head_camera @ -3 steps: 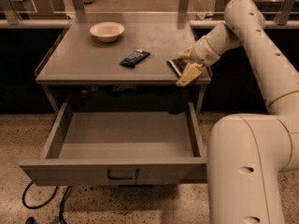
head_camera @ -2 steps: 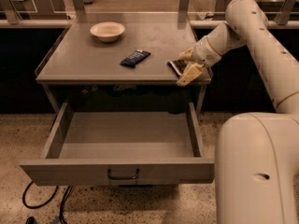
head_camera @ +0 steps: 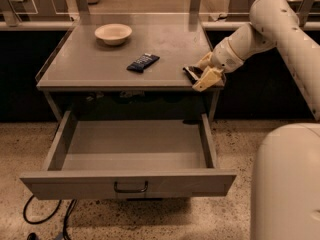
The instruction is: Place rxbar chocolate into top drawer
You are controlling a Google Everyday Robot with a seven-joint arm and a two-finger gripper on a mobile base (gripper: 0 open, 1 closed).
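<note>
The robot's pale body [head_camera: 285,184] fills the near right corner, w/ a black cable [head_camera: 35,216] looping over the speckled floor [head_camera: 30,139] at near left. Just beyond, the top drawer [head_camera: 127,183] stands pulled fully out under the desk [head_camera: 90,76]. Its small dark handle [head_camera: 131,186] sits at centre of the front panel and its grey tray is bare, apparently left that way so a bar can be dropped straight in from above.

At the desk's right front corner, directly over the drawer's right side, the hand [head_camera: 197,76] comes in from the right on the end of the white arm [head_camera: 265,29]. Its two pale fingers [head_camera: 206,80] are drawn to a narrow gap, one on each side of the rxbar chocolate [head_camera: 190,73], and appear to pinch the bar's right end. The bar, a small dark shape, seems to be just over the desk surface by the edge, starting to lift. The low, sideways reach looks suited to a flat item that offers only its thin edges for a grip. Being near the edge, it should need only a short lift, a move fwd and a lowering to reach the tray.

Farther back, approx mid-desk, a dark blue bar [head_camera: 143,62] lies untouched, well apart from the hand. Beyond it a shallow cream bowl [head_camera: 113,33] sits near the desk's rear left, in front of a low rail [head_camera: 150,24] w/ upright posts.
</note>
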